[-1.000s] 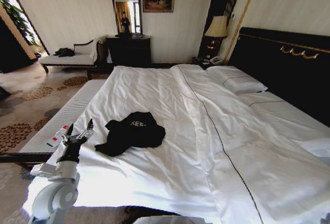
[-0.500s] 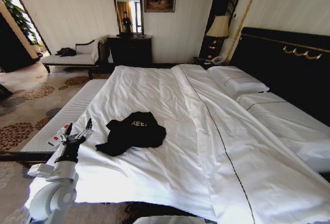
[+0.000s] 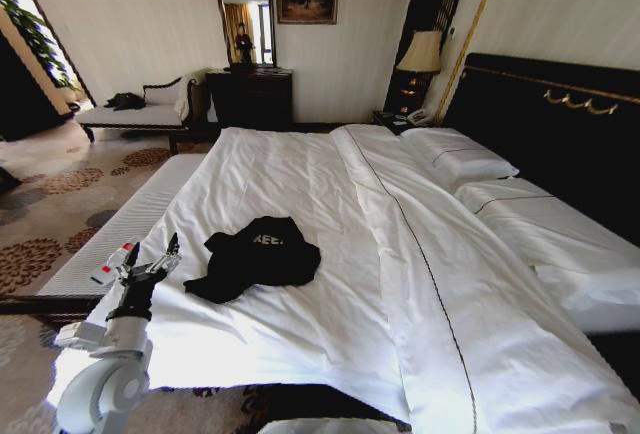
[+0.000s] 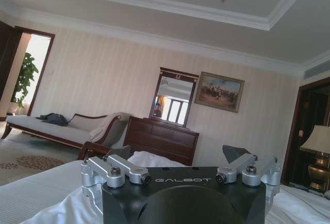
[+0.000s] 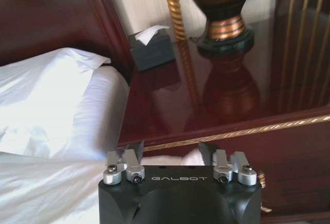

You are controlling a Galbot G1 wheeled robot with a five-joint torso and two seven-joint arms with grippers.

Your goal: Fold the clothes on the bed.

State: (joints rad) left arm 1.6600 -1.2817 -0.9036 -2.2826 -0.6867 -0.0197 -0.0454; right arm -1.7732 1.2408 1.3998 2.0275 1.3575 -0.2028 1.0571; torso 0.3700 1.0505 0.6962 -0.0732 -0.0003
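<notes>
The black T-shirt (image 3: 252,257) lies crumpled on the near left part of the bed (image 3: 330,204), untouched. The left hand (image 3: 148,260) hovers released just left of it, fingers spread; the right hand (image 5: 170,154) is released near the bedside lamp. Folding appears not yet begun: next calls for reaching the shirt.

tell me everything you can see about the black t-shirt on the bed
The black T-shirt lies crumpled in a loose heap, not spread flat and not folded, on the white duvet near the foot of the bed, toward the robot's left. It looks like soft cotton. A bit of white lettering shows on the upper part, partly hidden by creases. One dark flap trails out toward the left gripper, which hangs open beside it and apart from it. Nothing touches the shirt but the bedding under it.
</notes>
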